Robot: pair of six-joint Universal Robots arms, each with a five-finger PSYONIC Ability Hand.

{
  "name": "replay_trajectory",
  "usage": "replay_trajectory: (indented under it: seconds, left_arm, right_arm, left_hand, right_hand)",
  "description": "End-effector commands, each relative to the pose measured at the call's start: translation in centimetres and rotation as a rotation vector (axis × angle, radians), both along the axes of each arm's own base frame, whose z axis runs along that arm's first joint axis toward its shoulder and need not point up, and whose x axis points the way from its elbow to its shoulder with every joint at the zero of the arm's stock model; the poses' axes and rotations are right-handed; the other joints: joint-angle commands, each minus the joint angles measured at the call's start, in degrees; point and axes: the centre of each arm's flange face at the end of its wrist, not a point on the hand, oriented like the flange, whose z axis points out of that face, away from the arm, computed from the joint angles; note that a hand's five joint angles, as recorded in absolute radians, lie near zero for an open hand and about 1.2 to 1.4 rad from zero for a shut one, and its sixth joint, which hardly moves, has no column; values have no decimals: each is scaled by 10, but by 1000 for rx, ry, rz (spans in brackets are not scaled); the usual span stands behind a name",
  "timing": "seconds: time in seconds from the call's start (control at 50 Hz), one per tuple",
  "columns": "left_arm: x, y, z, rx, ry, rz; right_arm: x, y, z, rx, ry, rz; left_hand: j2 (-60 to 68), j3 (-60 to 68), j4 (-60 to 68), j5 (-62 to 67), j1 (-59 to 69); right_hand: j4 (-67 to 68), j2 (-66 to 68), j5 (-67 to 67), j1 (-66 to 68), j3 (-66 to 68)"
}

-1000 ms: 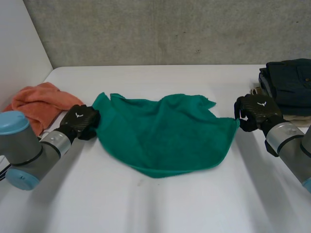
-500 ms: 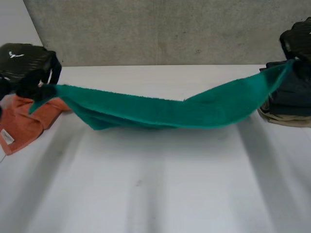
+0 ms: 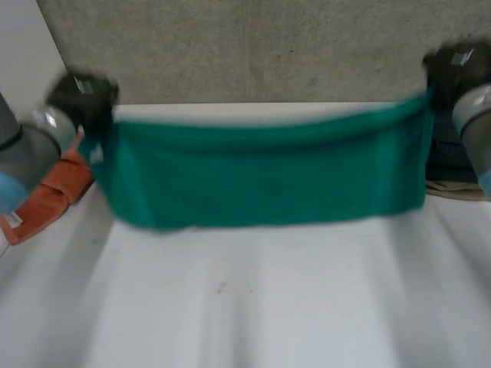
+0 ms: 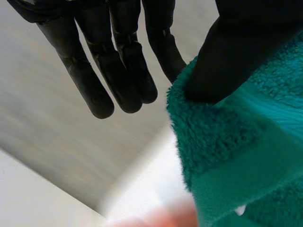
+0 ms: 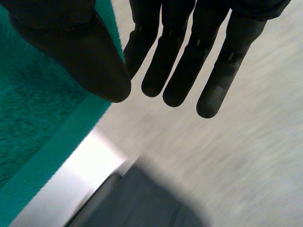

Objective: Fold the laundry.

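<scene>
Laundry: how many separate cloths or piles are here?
3: a green towel between the left hand and right hand, an orange cloth by the left arm, a dark stack by the right arm, perhaps several pieces.

Black hands (image 3: 80, 96) — grey arms (image 3: 31, 146) (light-blue caps (image 3: 8, 192)).

we saw the towel (image 3: 265, 180) in plain teal green, with a smoother band of the same green along its edge. the left hand (image 3: 80, 96) and right hand (image 3: 453, 65) were black, the worktop (image 3: 253, 307) white, the wall (image 3: 253, 46) mottled grey. the cloth (image 3: 46, 195) was orange with a white tag; the folded stack (image 3: 443, 153) dark navy over beige.
</scene>
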Motion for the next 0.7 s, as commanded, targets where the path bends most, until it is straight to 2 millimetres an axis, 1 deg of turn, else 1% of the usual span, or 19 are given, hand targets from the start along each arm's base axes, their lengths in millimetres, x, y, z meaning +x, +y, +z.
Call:
replay_trajectory:
  seconds: [0.02, 0.06, 0.1, 0.16, 0.24, 0.26, 0.3, 0.32, 0.36, 0.4, 0.42, 0.48, 0.5, 0.54, 0.56, 0.62, 0.64, 0.68, 0.7]
  left_arm:
    - [11, -34, 109, -620, 311, 101]
    - [11, -31, 120, -676, 352, 80]
    - [8, -24, 123, -660, 377, 36]
    - [2, -19, 114, -591, 381, -9]
    - [1, -9, 91, -462, 379, -27]
    - [3, -7, 80, -423, 375, -14]
    - [6, -5, 69, -389, 368, 4]
    - [11, -4, 55, -348, 356, 18]
    - [15, -2, 41, -309, 343, 33]
    - [18, 4, 19, -243, 322, 45]
    - [18, 7, 13, -222, 315, 45]
    - [17, 22, -8, -158, 284, 26]
    - [16, 26, -11, -148, 278, 15]
    - [14, 33, -12, -144, 270, -9]
    - [13, 40, -9, -154, 267, -35]
    - [9, 54, 5, -190, 271, -77]
    - [9, 57, 10, -201, 273, -85]
    - [7, 64, 20, -222, 278, -103]
    - [4, 71, 31, -242, 283, -120]
  right_arm:
    - [-1, -14, 81, -549, -287, 14]
    - [0, -12, 90, -613, -314, 30]
    - [0, -12, 94, -644, -337, 47]
    - [3, -12, 92, -625, -367, 83]
    - [6, -15, 75, -535, -391, 150]
    - [7, -16, 65, -480, -388, 170]
    - [6, -19, 53, -421, -374, 179]
    - [6, -20, 46, -390, -366, 180]
    - [5, -23, 22, -283, -338, 179]
    - [4, -22, 6, -199, -315, 175]
    - [5, -19, -12, -106, -287, 174]
    - [7, -11, -39, 36, -232, 177]
    - [9, -1, -57, 137, -193, 186]
    - [13, 11, -72, 226, -153, 198]
    - [17, 23, -84, 302, -123, 211]
    - [24, 39, -94, 374, -113, 223]
    - [29, 48, -98, 399, -133, 227]
    - [33, 56, -99, 417, -172, 227]
    - [39, 62, -99, 430, -224, 232]
  left_hand:
    - [115, 119, 113, 139, 132]
    - [115, 119, 113, 139, 132]
    - [115, 119, 113, 139, 132]
    - [115, 119, 113, 139, 132]
    - [115, 119, 113, 139, 132]
    - [115, 119, 113, 139, 132]
    - [115, 119, 113, 139, 132]
    - [115, 119, 113, 139, 132]
    - [115, 119, 113, 139, 132]
    - [115, 119, 113, 139, 132]
    - [115, 119, 113, 139, 132]
    - [115, 119, 113, 139, 132]
    - [115, 119, 113, 139, 132]
    - [115, 119, 113, 139, 132]
    - [115, 119, 113, 139, 132]
    - [115, 119, 113, 139, 132]
    - [115, 119, 113, 139, 132]
    - [115, 119, 113, 139, 132]
    - [115, 119, 113, 139, 132]
  right_hand:
    - [113, 120, 126, 152, 116]
    - [113, 120, 126, 152, 116]
    - [113, 120, 126, 152, 116]
    - [113, 120, 126, 152, 116]
    - [113, 120, 126, 152, 116]
    - [113, 120, 126, 152, 116]
    - [113, 120, 126, 152, 116]
    - [113, 120, 126, 152, 116]
    - [113, 120, 126, 152, 116]
    - [113, 120, 126, 152, 116]
    - [113, 120, 126, 152, 116]
    - [97, 105, 111, 137, 100]
    - [-153, -145, -139, -113, -150]
    - [-406, -398, -393, -367, -403]
    - [-481, -473, -467, -441, -478]
    - [-548, -541, -535, -509, -545]
    - [-575, -567, -562, -536, -572]
    - [-584, -576, -571, -545, -581]
    - [-587, -580, -574, -548, -584]
